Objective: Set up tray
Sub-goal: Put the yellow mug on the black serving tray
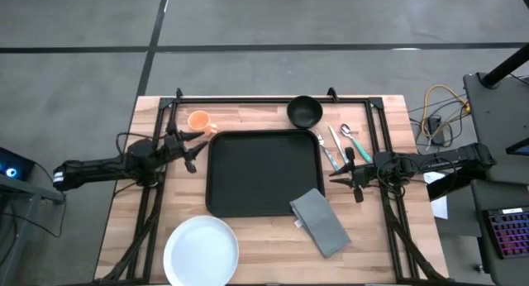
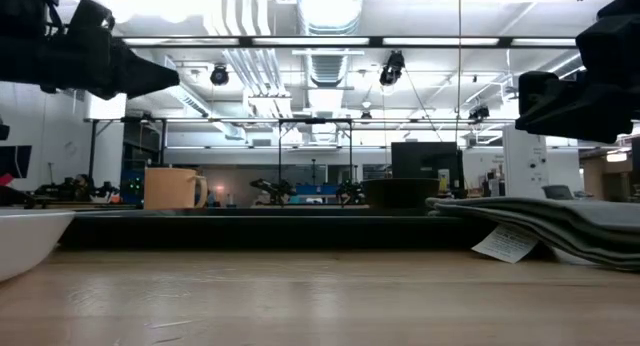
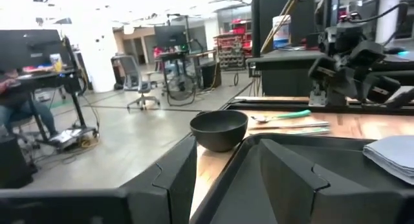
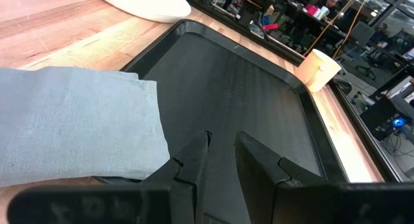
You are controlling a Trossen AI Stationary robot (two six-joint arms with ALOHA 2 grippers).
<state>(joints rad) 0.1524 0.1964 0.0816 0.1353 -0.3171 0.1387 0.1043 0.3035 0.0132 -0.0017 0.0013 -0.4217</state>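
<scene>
The large black tray [image 1: 263, 172] lies flat at the table's middle, with nothing inside it except a corner of the grey folded napkin [image 1: 320, 222], which rests on its near right rim. My left gripper [image 1: 198, 150] hovers at the tray's left edge, open and empty; its fingers [image 3: 174, 172] point across the tray [image 3: 336, 185]. My right gripper [image 1: 337, 173] hovers at the tray's right edge, its fingers [image 4: 194, 162] a narrow gap apart and empty, above the tray [image 4: 246, 88] beside the napkin [image 4: 71, 120].
An orange cup [image 1: 199, 121] stands at the far left and a small black bowl [image 1: 304, 112] beyond the tray's far right corner. Cutlery [image 1: 339, 144] lies to the tray's right. A white plate [image 1: 201, 249] sits at the near left edge.
</scene>
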